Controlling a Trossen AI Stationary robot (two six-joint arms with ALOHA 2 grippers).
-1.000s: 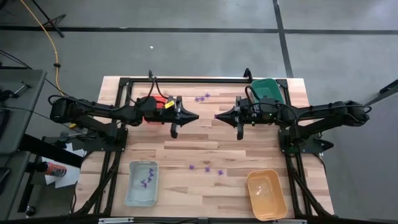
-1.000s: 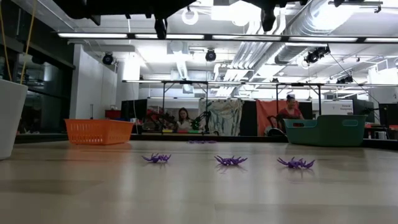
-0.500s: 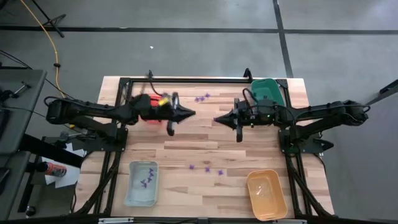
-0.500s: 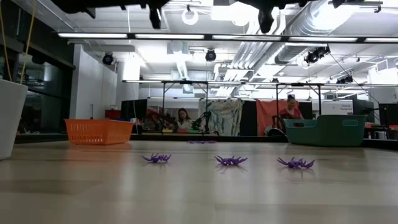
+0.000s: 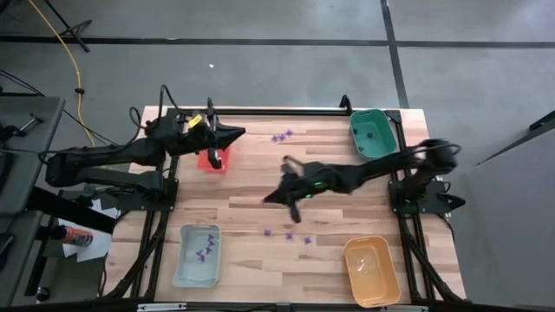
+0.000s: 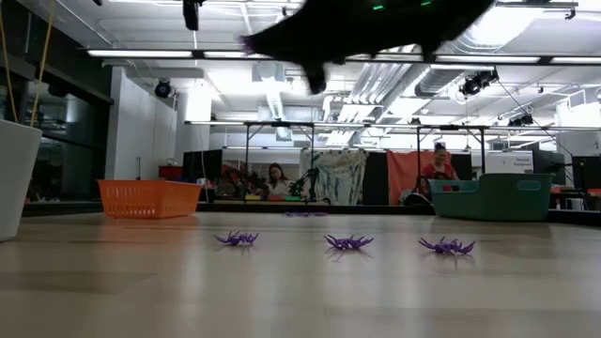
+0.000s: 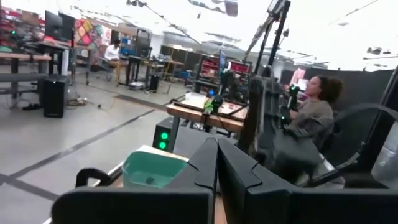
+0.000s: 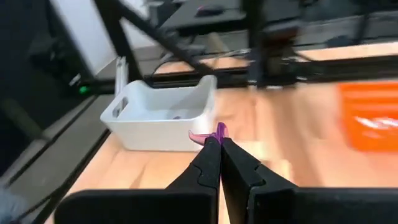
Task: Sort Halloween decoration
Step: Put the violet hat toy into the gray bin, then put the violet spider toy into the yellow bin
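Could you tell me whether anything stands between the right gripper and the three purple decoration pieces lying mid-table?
Nothing visible does. The right gripper, shut, hangs above bare wooden tabletop, and the three small purple decoration pieces lie just beyond it, toward the near edge, with only open wood between.

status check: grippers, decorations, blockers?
Right gripper shut, above mid-table. Left gripper shut, over red tray. Purple pieces loose on table. Nothing blocking.

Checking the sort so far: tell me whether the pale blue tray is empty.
Not empty. In the high view a few purple pieces lie inside the pale blue tray; six more sit loose on the table.
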